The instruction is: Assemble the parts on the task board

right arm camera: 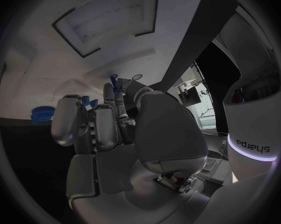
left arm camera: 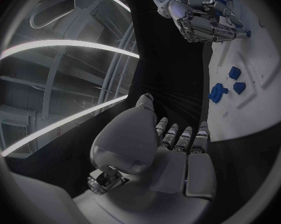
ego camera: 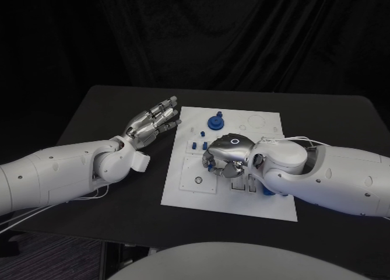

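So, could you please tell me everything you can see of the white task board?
The task board is a flat white rectangular plate, looking like matte plastic, lying on the black table between the two arms. Its surface carries recessed outlines: circles and small rectangular slots. A blue round part stands near its far edge, and smaller blue parts sit left of centre. The right hand is over its middle, fingers curled down among blue pieces. The left hand is beside its left edge, apart from it.

A black table (ego camera: 102,116) stands in a dark room. A black curtain (ego camera: 245,41) hangs behind its far edge. The floor (ego camera: 44,256) under its near edge is dark.
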